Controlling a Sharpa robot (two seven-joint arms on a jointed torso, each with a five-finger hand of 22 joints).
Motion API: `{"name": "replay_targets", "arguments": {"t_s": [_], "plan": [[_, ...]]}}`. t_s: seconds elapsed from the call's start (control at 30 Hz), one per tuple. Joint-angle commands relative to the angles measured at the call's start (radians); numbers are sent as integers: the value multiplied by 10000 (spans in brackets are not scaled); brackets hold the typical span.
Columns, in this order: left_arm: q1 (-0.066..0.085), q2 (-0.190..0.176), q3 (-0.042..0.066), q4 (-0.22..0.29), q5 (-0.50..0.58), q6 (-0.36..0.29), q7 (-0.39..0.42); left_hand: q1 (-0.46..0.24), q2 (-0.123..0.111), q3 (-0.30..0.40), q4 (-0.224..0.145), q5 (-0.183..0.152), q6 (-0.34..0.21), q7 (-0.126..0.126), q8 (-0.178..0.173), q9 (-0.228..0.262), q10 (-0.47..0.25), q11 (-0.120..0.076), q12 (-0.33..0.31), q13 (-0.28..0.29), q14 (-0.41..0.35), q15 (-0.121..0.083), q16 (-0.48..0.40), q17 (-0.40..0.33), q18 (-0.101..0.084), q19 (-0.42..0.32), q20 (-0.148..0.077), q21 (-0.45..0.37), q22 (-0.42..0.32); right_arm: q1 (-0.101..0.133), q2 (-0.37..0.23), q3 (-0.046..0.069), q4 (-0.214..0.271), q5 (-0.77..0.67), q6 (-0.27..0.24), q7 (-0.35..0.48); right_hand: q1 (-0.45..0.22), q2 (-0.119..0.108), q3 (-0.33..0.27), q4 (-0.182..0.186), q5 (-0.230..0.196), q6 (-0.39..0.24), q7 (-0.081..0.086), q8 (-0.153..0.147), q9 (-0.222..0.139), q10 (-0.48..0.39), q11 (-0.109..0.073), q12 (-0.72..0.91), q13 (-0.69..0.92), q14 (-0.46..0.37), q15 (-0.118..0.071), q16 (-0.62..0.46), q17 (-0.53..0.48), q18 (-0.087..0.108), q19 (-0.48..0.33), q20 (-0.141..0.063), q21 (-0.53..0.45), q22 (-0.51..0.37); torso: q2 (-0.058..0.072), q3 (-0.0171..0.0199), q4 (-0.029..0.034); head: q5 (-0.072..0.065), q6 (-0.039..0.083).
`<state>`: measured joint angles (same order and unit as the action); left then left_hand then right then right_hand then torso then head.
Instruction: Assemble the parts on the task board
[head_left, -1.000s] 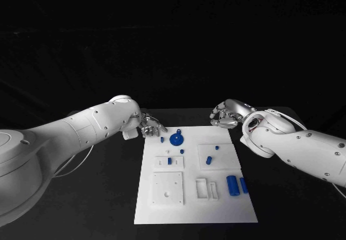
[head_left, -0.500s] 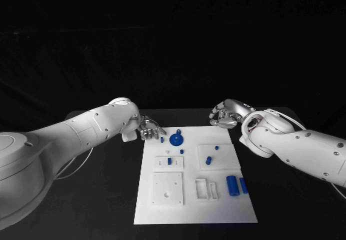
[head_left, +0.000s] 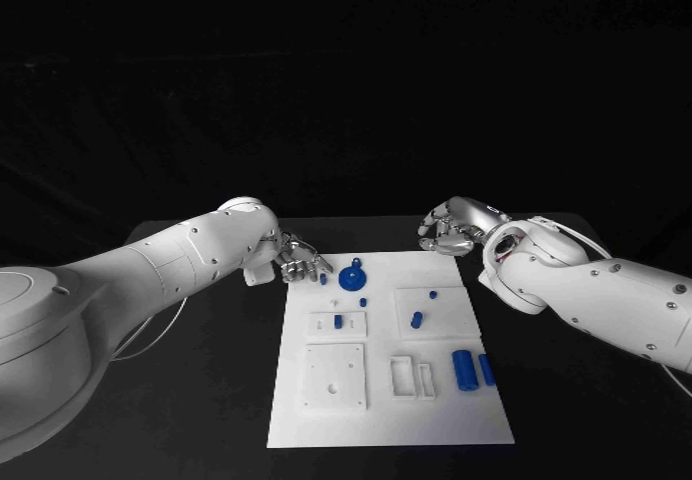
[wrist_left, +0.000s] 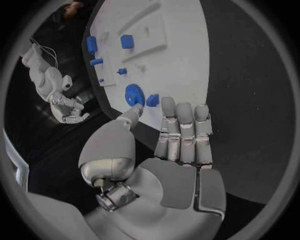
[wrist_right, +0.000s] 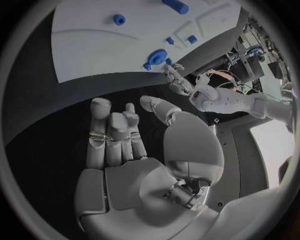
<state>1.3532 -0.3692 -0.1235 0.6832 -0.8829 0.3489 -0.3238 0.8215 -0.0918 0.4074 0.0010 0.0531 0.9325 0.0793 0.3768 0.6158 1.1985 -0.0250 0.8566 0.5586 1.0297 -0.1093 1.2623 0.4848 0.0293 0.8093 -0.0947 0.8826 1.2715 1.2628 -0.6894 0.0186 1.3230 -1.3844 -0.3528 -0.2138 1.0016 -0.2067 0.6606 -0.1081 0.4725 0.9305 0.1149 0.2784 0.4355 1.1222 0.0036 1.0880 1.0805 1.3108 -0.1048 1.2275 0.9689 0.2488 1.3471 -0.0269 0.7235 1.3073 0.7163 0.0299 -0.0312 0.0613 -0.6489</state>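
Note:
The white task board (head_left: 389, 400) lies in the middle of the black table. A blue gear (head_left: 355, 277) sits near its far edge, with a small blue piece (head_left: 323, 280) just left of it. My left hand (head_left: 300, 260) hovers at the board's far left corner, holding nothing. In the left wrist view its fingers (wrist_left: 184, 130) reach forward and the thumb points at the gear (wrist_left: 134, 95) and the small piece (wrist_left: 152, 100). My right hand (head_left: 450, 232) hangs beyond the far right corner, off the board. Its fingers (wrist_right: 112, 135) are loosely bent around nothing.
Further blue parts stand on the board: short pegs (head_left: 417, 320) mid-board, one in a small raised plate (head_left: 339, 322), and two cylinders (head_left: 464, 368) at the right. A larger square plate (head_left: 335, 375) and white brackets (head_left: 411, 378) lie nearer me. Black table surrounds the board.
My left hand has crept a little nearer, toward the gear at the board's far left corner. The right hand has stayed still.

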Motion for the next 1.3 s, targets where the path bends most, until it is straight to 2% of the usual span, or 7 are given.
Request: {"name": "replay_targets", "arguments": {"t_s": [0.03,0.43,0.6,0.8,1.3], "plan": [[-67,52,-11,32,46,307,102,62,92,-15,-122,59,-4,61,-55,-38,-52,-9,-33,15,-72,-13,-66,20,-125,-89,-1099,-67,23,1,3,11,11,-84,49,46,-45,20,-12,37,14,-55,107,-39,-1,-15,78,36,-9,22,60,-56,13,130,-7,-60,-68,138,-3,4,6,-11,-18],[-73,-2,-9,92,125,306,69,263,237,-70,-434,70,15,61,-61,-61,-48,-9,-45,40,-74,-8,-63,35,-136,-67,-1091,-103,76,1,19,14,-12,-84,55,41,-41,21,-9,40,8,-54,107,-37,0,-15,78,38,-10,22,59,-57,14,130,-6,-60,-69,139,-4,-3,-2,-35,-32],[-73,-13,-9,162,126,404,44,426,255,-85,-730,69,31,61,-63,-75,-48,-8,-60,52,-77,-3,-72,38,-144,-51,-1086,-138,107,1,31,15,-13,-84,55,38,-41,20,-9,41,6,-54,107,-36,0,-15,78,39,-11,22,59,-57,15,130,-6,-60,-69,140,-6,15,5,-34,-32],[-72,-17,-7,163,125,385,15,591,297,-32,-990,73,90,50,-39,-78,-24,-17,-66,64,-59,-3,-71,44,-154,-13,-1083,-165,135,1,30,16,-20,-84,68,28,-39,20,-8,43,5,-55,107,-36,1,-15,78,40,-11,21,59,-57,15,130,-7,-60,-70,140,-7,6,8,-41,-55],[-70,-9,-3,144,221,297,79,594,561,31,-1149,77,89,56,-50,-97,13,-13,-97,63,-43,0,-78,47,-171,31,-1079,-207,168,1,58,19,-74,-107,33,-54,-39,18,-8,47,2,-54,106,-33,3,-16,77,41,-13,21,59,-58,16,130,-9,-59,-72,141,3,8,15,-45,-86]]}}
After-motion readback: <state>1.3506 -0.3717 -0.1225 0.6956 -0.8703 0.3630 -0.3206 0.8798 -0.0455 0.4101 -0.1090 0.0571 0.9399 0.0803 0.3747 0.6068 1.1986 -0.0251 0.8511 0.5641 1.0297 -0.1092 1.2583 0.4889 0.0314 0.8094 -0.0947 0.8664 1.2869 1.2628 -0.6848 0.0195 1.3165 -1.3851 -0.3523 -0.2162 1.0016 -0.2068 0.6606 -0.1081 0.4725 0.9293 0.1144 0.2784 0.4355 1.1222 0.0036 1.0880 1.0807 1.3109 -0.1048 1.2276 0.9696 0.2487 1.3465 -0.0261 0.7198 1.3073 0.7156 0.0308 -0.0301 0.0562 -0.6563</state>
